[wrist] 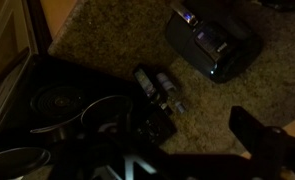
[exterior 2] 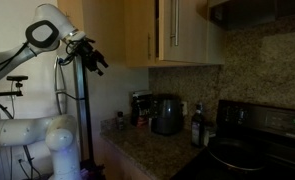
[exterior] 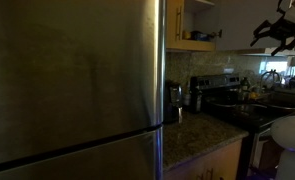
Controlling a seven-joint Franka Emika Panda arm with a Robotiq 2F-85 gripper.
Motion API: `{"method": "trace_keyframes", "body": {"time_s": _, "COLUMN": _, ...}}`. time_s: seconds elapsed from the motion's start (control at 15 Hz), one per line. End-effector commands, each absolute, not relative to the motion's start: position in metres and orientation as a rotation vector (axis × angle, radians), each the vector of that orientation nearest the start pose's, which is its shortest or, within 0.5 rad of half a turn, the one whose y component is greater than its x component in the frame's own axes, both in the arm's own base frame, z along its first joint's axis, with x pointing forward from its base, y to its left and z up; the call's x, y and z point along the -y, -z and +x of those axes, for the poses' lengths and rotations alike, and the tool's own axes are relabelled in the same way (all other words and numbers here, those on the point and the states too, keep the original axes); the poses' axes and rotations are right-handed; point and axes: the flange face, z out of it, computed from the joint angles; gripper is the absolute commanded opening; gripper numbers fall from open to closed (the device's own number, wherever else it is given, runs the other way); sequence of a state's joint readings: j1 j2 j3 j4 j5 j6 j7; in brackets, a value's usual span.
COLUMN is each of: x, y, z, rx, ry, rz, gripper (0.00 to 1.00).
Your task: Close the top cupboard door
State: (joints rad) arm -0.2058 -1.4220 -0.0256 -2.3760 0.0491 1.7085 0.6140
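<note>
Wrist view looks down at a slant on a speckled brown granite counter point(wrist: 107, 35), so from where I stand the arm is high and nowhere near its work. The black two-finger gripper point(exterior 2: 95, 58) hangs in open air with its fingers apart and nothing between them. The top cupboard door point(exterior 2: 195, 32), a flat pale wooden panel on the wall cabinet above the counter, is well apart from it; in an exterior view the cabinet's yellowish-tan interior point(exterior: 197, 25) shows, so the door seems to stand open, though how far I cannot tell in this dim light. To do the step well, I would bring the gripper round to the outer face of the panel, near its free edge and away from the hinge. I would then push with a steady sweep that follows the door's arc, easing off as it meets the frame so it does not slam or bounce back. Below, the counter carries a dark boxy toaster-like appliance point(wrist: 212, 45) and two small dark bottles point(wrist: 159, 90), with a black glass-topped stove point(wrist: 67, 100) beside them. A tall stainless steel fridge door point(exterior: 67, 80) fills the near side of the kitchen.
</note>
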Motion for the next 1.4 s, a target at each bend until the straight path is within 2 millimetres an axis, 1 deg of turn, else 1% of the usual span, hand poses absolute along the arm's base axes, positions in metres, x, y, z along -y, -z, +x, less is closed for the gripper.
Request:
{"method": "trace_keyframes", "body": {"time_s": 0.0, "x": 0.064, "y": -0.749, "z": 0.111, "rx": -1.297, "ry": 1.128, "rz": -2.310, "gripper": 1.00}}
{"method": "trace_keyframes", "body": {"time_s": 0.07, "x": 0.078, "y": -0.756, "z": 0.107, "rx": -1.355, "ry": 1.155, "rz": -2.252, "gripper": 1.00}}
{"method": "trace_keyframes", "body": {"time_s": 0.13, "x": 0.097, "y": -0.763, "z": 0.098, "rx": -1.415, "ry": 1.172, "rz": -2.190, "gripper": 1.00}}
{"method": "trace_keyframes", "body": {"time_s": 0.27, "x": 0.133, "y": -0.773, "z": 0.075, "rx": -1.525, "ry": 1.201, "rz": -2.065, "gripper": 1.00}}
{"method": "trace_keyframes", "body": {"time_s": 0.33, "x": 0.148, "y": -0.778, "z": 0.063, "rx": -1.571, "ry": 1.213, "rz": -1.999, "gripper": 1.00}}
{"method": "trace_keyframes", "body": {"time_s": 0.4, "x": 0.161, "y": -0.783, "z": 0.056, "rx": -1.611, "ry": 1.222, "rz": -1.930, "gripper": 1.00}}
{"method": "trace_keyframes", "body": {"time_s": 0.47, "x": 0.164, "y": -0.782, "z": 0.057, "rx": -1.624, "ry": 1.220, "rz": -1.853, "gripper": 1.00}}
{"method": "trace_keyframes", "body": {"time_s": 0.53, "x": 0.151, "y": -0.775, "z": 0.054, "rx": -1.551, "ry": 1.221, "rz": -1.956, "gripper": 1.00}}
{"method": "trace_keyframes", "body": {"time_s": 0.6, "x": 0.158, "y": -0.777, "z": 0.049, "rx": -1.571, "ry": 1.226, "rz": -1.910, "gripper": 1.00}}
{"method": "trace_keyframes", "body": {"time_s": 0.67, "x": 0.160, "y": -0.778, "z": 0.049, "rx": -1.582, "ry": 1.227, "rz": -1.890, "gripper": 1.00}}
{"method": "trace_keyframes", "body": {"time_s": 0.73, "x": 0.159, "y": -0.774, "z": 0.057, "rx": -1.602, "ry": 1.234, "rz": -1.895, "gripper": 1.00}}
{"method": "trace_keyframes", "body": {"time_s": 0.8, "x": 0.170, "y": -0.779, "z": 0.062, "rx": -1.675, "ry": 1.271, "rz": -1.779, "gripper": 1.00}}
{"method": "trace_keyframes", "body": {"time_s": 0.87, "x": 0.184, "y": -0.785, "z": 0.064, "rx": -1.729, "ry": 1.272, "rz": -1.700, "gripper": 1.00}}
{"method": "trace_keyframes", "body": {"time_s": 0.93, "x": 0.205, "y": -0.791, "z": 0.058, "rx": -1.778, "ry": 1.269, "rz": -1.650, "gripper": 1.00}}
{"method": "trace_keyframes", "body": {"time_s": 1.0, "x": 0.218, "y": -0.795, "z": 0.052, "rx": -1.814, "ry": 1.275, "rz": -1.584, "gripper": 1.00}}
{"method": "trace_keyframes", "body": {"time_s": 1.13, "x": 0.252, "y": -0.801, "z": 0.033, "rx": -1.894, "ry": 1.283, "rz": -1.455, "gripper": 1.00}}
{"method": "trace_keyframes", "body": {"time_s": 1.33, "x": 0.294, "y": -0.813, "z": 0.005, "rx": -1.986, "ry": 1.301, "rz": -1.255, "gripper": 1.00}}
